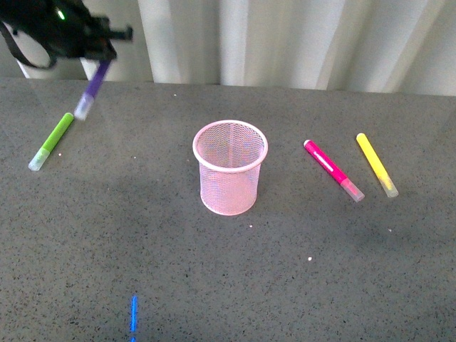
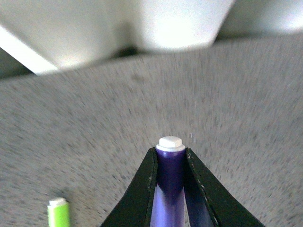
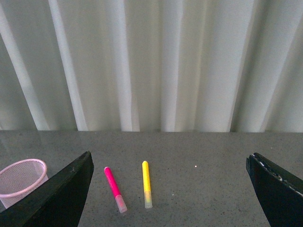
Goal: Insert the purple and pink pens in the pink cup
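My left gripper (image 1: 100,60) hangs above the table's far left, shut on the purple pen (image 1: 92,89), which dangles tilted with its clear cap down. In the left wrist view the purple pen (image 2: 169,175) is clamped between the black fingers (image 2: 142,189), its white end showing. The pink cup (image 1: 230,167), a round wire-mesh holder, stands upright mid-table and looks empty. The pink pen (image 1: 333,169) lies flat to the cup's right; the pink pen (image 3: 114,187) and the pink cup (image 3: 21,178) also show in the right wrist view. My right gripper (image 3: 170,189) is open, out of the front view.
A lime-green marker (image 1: 51,142) lies on the table at the far left, below the held pen, and shows as a green marker (image 2: 58,213) in the left wrist view. A yellow marker (image 1: 377,164) lies right of the pink pen. A white curtain backs the grey table (image 1: 228,285).
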You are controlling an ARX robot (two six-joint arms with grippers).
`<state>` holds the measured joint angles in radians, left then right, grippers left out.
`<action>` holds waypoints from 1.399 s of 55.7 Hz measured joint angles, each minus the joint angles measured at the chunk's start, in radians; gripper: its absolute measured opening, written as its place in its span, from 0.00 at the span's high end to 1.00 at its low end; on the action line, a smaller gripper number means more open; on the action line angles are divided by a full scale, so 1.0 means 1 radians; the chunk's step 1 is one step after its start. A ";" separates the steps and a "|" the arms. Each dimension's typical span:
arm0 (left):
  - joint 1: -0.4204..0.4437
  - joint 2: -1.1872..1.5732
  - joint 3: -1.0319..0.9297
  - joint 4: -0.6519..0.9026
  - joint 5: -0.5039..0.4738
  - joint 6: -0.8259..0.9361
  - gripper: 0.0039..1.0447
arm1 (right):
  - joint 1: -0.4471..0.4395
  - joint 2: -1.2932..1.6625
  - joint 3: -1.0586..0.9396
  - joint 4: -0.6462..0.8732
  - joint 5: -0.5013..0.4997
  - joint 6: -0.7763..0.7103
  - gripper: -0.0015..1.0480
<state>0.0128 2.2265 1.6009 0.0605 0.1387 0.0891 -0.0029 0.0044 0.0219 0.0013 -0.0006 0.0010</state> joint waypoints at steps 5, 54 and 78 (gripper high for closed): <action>0.015 -0.107 -0.064 0.101 0.013 -0.070 0.88 | 0.000 0.000 0.000 0.000 0.000 0.000 0.07; -0.337 -0.449 -0.814 1.046 -0.271 -0.447 0.88 | 0.000 0.000 0.000 0.000 0.000 0.000 0.07; -0.487 -0.229 -0.816 1.230 -0.403 -0.539 0.88 | 0.000 0.000 0.000 0.000 0.000 0.000 0.07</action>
<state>-0.4740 1.9976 0.7853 1.2907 -0.2642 -0.4496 -0.0029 0.0044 0.0219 0.0013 -0.0006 0.0010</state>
